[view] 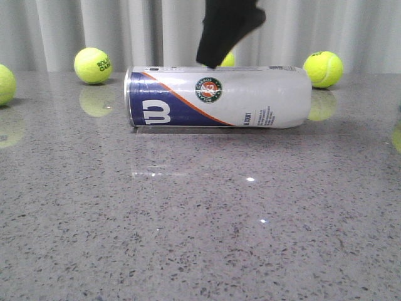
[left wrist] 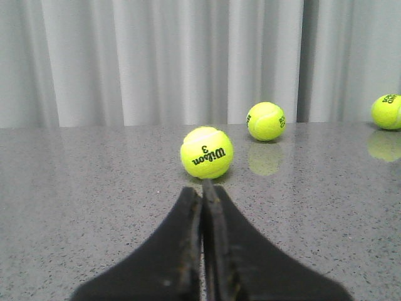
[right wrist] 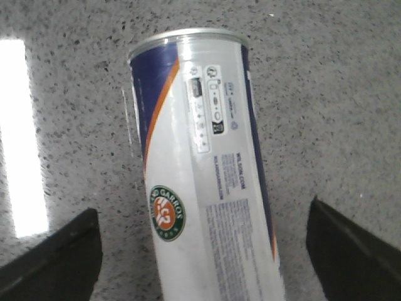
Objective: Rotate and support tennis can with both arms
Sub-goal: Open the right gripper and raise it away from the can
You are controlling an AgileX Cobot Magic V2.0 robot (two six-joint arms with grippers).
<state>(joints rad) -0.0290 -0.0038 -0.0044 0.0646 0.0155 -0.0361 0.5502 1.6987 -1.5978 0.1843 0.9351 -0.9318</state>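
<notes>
**Right arm poised over the lying can**

The tennis can [view: 219, 97] is lying on the table [view: 188, 219], long axis left-to-right. The right gripper [right wrist: 200, 251] is hanging above, fingers spread wide astride it (nearer arm). The left gripper [left wrist: 202, 244] is sitting closed, facing a tennis ball [left wrist: 206, 152].

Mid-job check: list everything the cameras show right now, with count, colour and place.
Tennis can: one long plastic tube, white and navy label, orange stripe, metal rim; lying on its side, table centre.
Tennis balls: at least four yellow-green, on the table; front view shows far left, back left, back right, one partly hidden behind the arm.
Table: one, grey speckled stone.
Curtain: pale grey, behind.
Right gripper: black, open, straddling the can.
Left gripper: black, shut, empty, facing a ball.
</notes>
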